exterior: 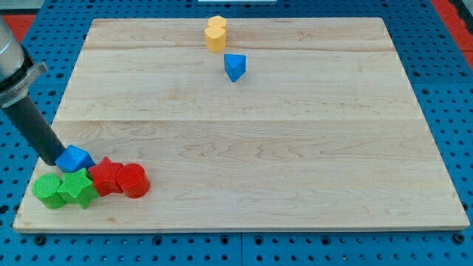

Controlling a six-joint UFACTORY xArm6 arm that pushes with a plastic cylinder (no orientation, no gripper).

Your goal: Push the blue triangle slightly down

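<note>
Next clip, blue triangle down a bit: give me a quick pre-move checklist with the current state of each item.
1. Blue triangle in view, near the view's top: ok.
2. My tip positioned above the triangle to push it down: not ok; it sits at the view's lower left, against a blue block.
3. Board below the triangle free: ok.
4. Yellow block apart from the triangle: ok, small gap.
5. Green and red blocks away from the push path: ok.

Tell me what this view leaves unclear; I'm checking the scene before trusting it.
- My tip: its very end, hidden behind the blue block at the view's left.
- Arm: cut off by the view's top-left edge.
- Yellow block: exact shape too small to tell.
- Blue triangle: far side hidden.
</note>
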